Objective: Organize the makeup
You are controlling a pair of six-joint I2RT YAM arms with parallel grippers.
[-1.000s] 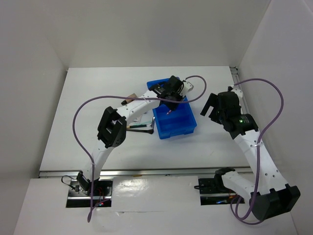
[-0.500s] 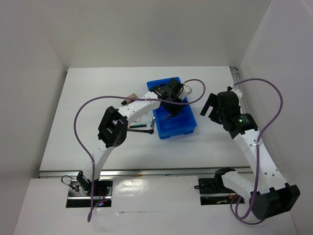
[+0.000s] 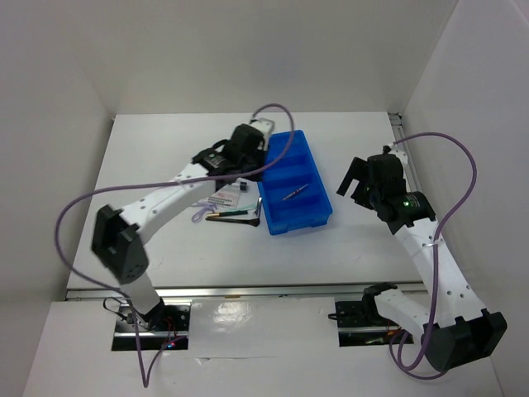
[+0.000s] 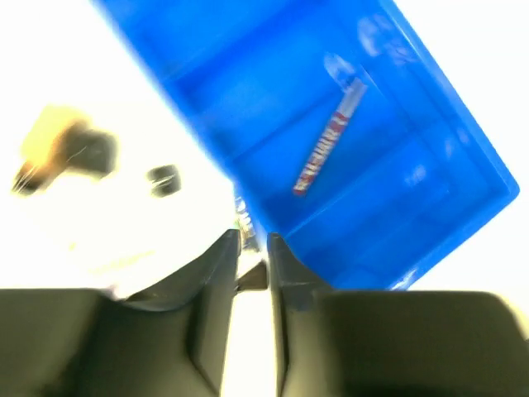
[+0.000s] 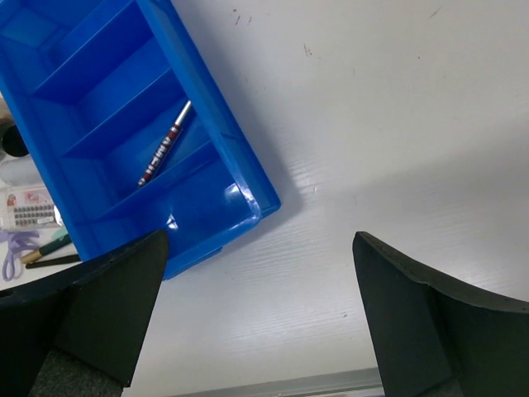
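Observation:
A red-and-silver pencil [image 3: 295, 193] lies alone in a compartment of the blue tray [image 3: 319, 217]; it also shows in the left wrist view [image 4: 326, 147] and the right wrist view [image 5: 164, 155]. Left of the tray lie the white red-printed packet [image 3: 231, 197], thin dark pencils [image 3: 232, 215] and the lilac loop [image 3: 198, 214]. The tan bottle with black cap [image 4: 59, 149] and a small dark-capped vial [image 4: 164, 177] show blurred in the left wrist view. My left gripper [image 3: 237, 154] [image 4: 254, 248] is part open and empty, above the table just left of the tray. My right gripper [image 3: 360, 179] [image 5: 260, 314] is open and empty, right of the tray.
The white table ends in walls at the back and both sides. The left arm's purple cable [image 3: 273, 116] loops over the far end of the tray. Bare table [image 5: 372, 124] lies right of the tray under my right gripper.
The pencil left my left gripper and now lies in the tray. My left arm has swung left, off the tray and over the loose items. The right arm has not moved.

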